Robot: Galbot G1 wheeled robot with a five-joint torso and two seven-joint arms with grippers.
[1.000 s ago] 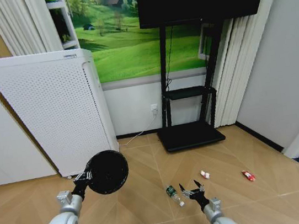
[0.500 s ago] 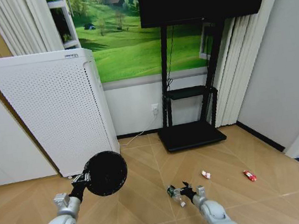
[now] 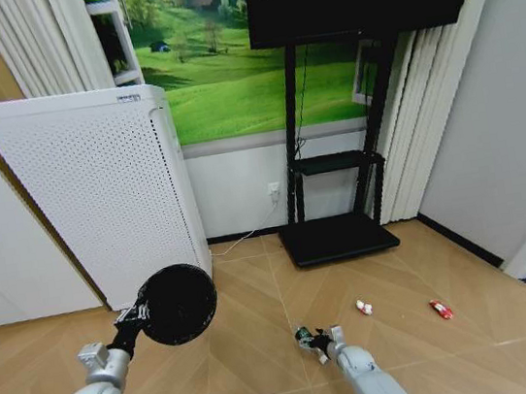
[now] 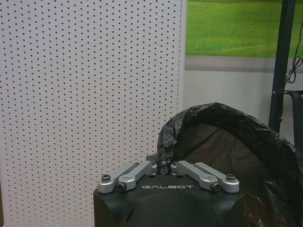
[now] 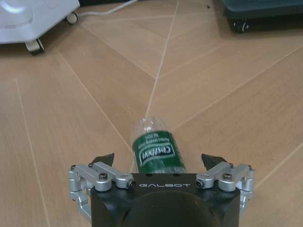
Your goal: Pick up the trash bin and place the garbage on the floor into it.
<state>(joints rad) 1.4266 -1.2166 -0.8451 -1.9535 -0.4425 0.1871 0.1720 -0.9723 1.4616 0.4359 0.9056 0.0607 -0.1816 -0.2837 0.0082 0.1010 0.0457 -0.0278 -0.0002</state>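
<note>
right tool [image 5: 160, 163] wide astride clear green-labelled plastic bottle [image 5: 156, 149], 12 o'clock | risk: round bottle rolls off herringbone floor [image 5: 71, 109] grip | left tool [image 4: 165, 169] clamps black mesh trash bin [image 4: 236, 156] rim

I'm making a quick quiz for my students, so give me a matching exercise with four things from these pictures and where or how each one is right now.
Things:
1. trash bin
2. bottle
3. wrapper
4. red packet

States:
A. lying on the floor farthest toward the robot's right
B. held up by the left gripper, clamped on its rim
C. between the open fingers of the right gripper
D. on the floor between the bottle and the red packet

Pairs: 1-B, 2-C, 3-D, 4-A
</note>
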